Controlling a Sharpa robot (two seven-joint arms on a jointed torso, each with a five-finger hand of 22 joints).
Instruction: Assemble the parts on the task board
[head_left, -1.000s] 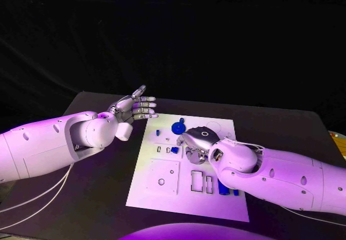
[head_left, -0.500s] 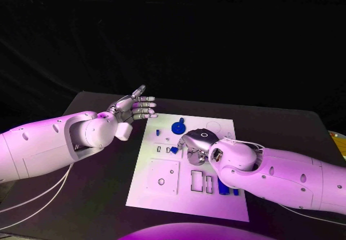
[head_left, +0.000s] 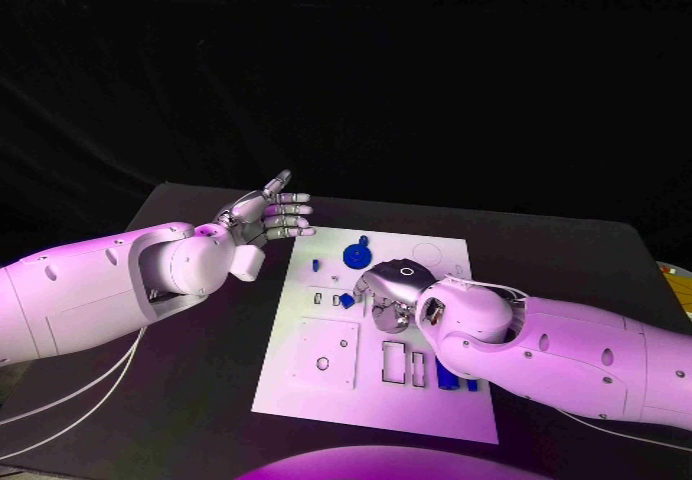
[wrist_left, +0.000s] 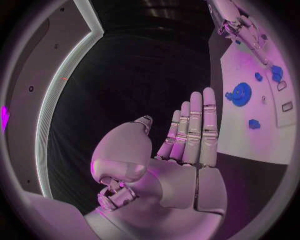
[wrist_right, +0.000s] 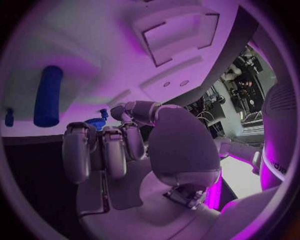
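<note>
The white task board (head_left: 332, 375) lies in the middle of the table. A round blue part (head_left: 355, 257) and smaller blue parts (head_left: 316, 266) sit at its far end. My right hand (head_left: 389, 292) hovers low over the board's middle with its fingers curled down. A small blue ridged part (wrist_right: 95, 122) shows just behind its fingertips (wrist_right: 125, 114); whether they hold it is hidden. A blue part (head_left: 346, 299) lies on the board beside that hand. My left hand (head_left: 268, 217) is raised off the board's far left corner, fingers straight and side by side, empty (wrist_left: 187, 145).
Blue bars (head_left: 449, 376) stand in slots near my right forearm. A long blue cylinder (wrist_right: 47, 95) lies on the board. Rectangular recesses (head_left: 394, 362) and a square plate (head_left: 329, 350) mark the board's near half. Black table (head_left: 188, 330) surrounds the board.
My right hand has shifted very slightly sideways. My left hand has not moved, but the small blue part by my right fingertips has turned slightly.
</note>
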